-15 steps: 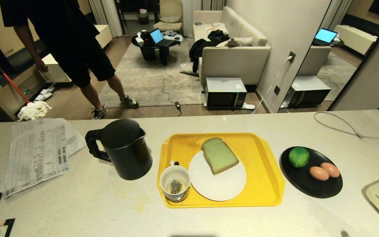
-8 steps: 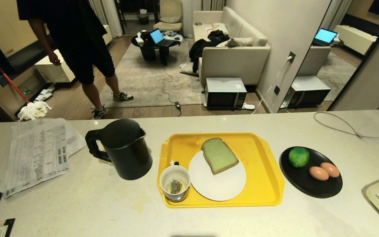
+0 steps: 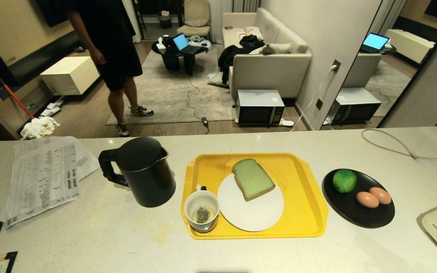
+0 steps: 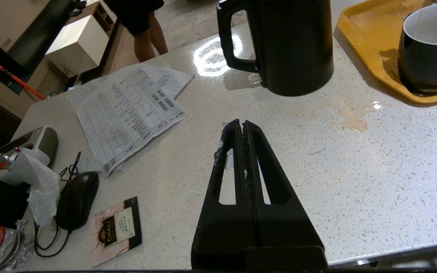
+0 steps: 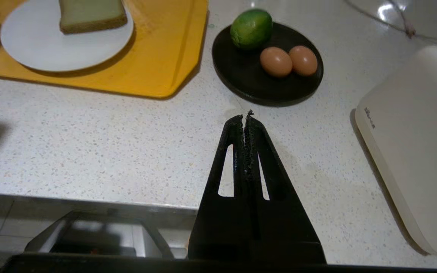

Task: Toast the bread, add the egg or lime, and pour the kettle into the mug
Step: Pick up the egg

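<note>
Both grippers are out of the head view; left gripper (image 4: 241, 127) and right gripper (image 5: 244, 117) are pinched together, empty. Bread (image 3: 253, 179) lies on the white plate (image 3: 252, 212), kettle (image 3: 142, 172) beside the tray (image 3: 305, 212), mug (image 3: 201, 211) holding probably a teabag, toaster (image 5: 415, 144) cut off.

Your black two-fingered left gripper (image 4: 243, 123) and black two-fingered right gripper (image 5: 246, 115) both hang pressed together, empty, tips pointing toward twelve o'clock.
</note>
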Tool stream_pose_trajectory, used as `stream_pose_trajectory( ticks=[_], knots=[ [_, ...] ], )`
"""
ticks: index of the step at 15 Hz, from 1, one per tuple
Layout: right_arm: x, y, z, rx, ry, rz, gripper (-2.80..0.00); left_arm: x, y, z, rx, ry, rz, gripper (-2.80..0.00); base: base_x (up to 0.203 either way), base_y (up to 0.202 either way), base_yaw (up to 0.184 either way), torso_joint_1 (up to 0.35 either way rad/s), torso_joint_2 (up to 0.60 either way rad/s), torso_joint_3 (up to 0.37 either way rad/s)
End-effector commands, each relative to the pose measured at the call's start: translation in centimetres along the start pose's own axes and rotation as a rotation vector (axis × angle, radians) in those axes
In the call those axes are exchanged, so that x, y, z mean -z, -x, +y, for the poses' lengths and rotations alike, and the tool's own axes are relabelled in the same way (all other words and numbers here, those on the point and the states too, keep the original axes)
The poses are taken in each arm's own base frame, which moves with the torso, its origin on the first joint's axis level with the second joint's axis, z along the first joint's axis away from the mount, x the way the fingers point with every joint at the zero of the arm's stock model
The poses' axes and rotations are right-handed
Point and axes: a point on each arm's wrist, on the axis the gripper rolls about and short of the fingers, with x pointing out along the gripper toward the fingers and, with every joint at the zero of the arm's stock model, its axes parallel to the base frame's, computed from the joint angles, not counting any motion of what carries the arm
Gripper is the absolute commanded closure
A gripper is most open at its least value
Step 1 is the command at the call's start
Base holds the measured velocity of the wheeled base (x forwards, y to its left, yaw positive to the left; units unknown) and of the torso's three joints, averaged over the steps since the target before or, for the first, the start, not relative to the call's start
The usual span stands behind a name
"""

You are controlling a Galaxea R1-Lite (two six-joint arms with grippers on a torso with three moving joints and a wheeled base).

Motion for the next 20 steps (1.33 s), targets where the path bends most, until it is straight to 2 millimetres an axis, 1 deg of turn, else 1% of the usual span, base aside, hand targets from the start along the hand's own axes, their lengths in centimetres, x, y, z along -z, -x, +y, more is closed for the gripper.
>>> stream_pose_trajectory(
  ticks=[1,9,20],
  knots=[
    [0.43,0.72,0.05,0.002,0.013,-0.091,0.00,-0.01,0.01,0.00,-0.001,-0.003,-0.002,0.00,0.000,0.000,0.000,0.000,0.00,0.000],
    [0.43,0.72,0.01,0.014,-0.036,-0.090,0.00,-0.01,0.01,0.00,-0.001,-0.002,-0.002,0.00,0.000,0.000,0.000,0.000,0.00,0.000],
    [0.44,0.72,0.03,0.010,-0.031,-0.090,0.00,-0.01,0.01,0.00,-0.001,-0.002,-0.002,0.00,0.000,0.000,0.000,0.000,0.00,0.000]
  ],
)
